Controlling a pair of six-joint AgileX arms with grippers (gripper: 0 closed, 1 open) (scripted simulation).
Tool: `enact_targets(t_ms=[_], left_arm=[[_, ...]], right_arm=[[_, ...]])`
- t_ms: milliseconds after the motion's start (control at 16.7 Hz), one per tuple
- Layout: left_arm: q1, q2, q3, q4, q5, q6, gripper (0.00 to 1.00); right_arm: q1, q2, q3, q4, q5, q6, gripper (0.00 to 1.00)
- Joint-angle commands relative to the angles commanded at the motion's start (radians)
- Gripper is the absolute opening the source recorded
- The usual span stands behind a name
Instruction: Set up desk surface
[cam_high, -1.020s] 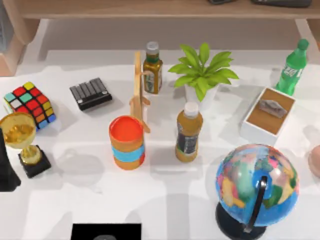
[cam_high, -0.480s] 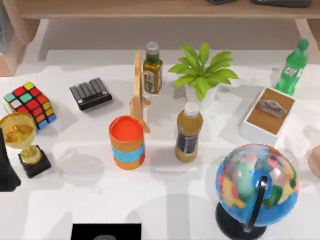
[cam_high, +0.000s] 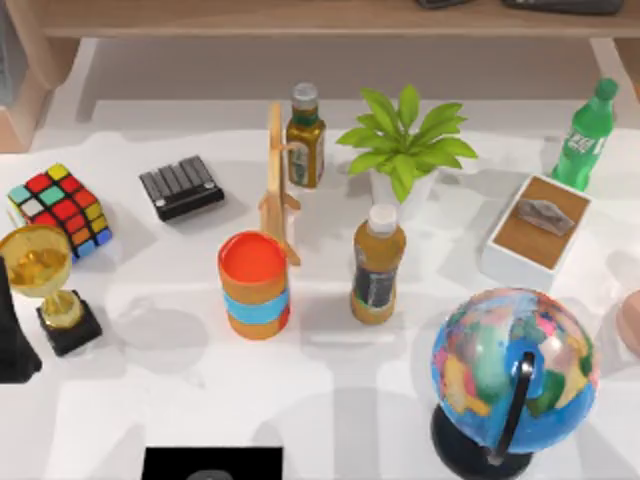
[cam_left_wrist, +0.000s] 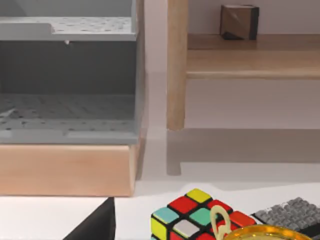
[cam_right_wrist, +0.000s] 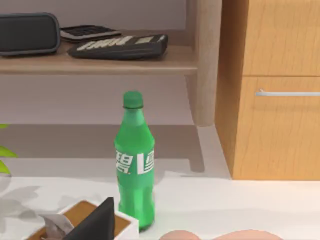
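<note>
While left gripper (cam_left_wrist: 96, 227) hangs over desk surface (cam_high: 330, 400) at left, right gripper (cam_right_wrist: 95, 223) at right; grip states untellable

My left wrist view: colour cube (cam_left_wrist: 192, 217) on white desk surface (cam_left_wrist: 45, 217), gold trophy rim (cam_left_wrist: 265, 232) beside it, grey tray unit (cam_left_wrist: 67, 75) behind.

Desk surface (cam_high: 330, 400) — smooth white, faintly glossy. Shelf board (cam_high: 300, 17) at 12 o'clock: matt light wood, as is the slim stand (cam_high: 277, 180). Trophy cup (cam_high: 35, 262) at 9 o'clock — shiny gold metal. Green bottle (cam_right_wrist: 134, 160): glossy plastic. Globe (cam_high: 512, 372) at 4 o'clock: glossy.
</note>
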Motion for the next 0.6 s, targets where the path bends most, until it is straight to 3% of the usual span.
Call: enact_targets(t_ms=[420,600], left_arm=[[-0.003,0.01,0.01,-0.001,-0.003,0.0,1.0],[-0.034,0.103,0.104,-0.007,-0.031,0.0,1.0]], right_arm=[[0.0,0.0,0.0,0.0,0.0,0.0,1.0],[0.0,0.0,0.0,0.0,0.0,0.0,1.0]])
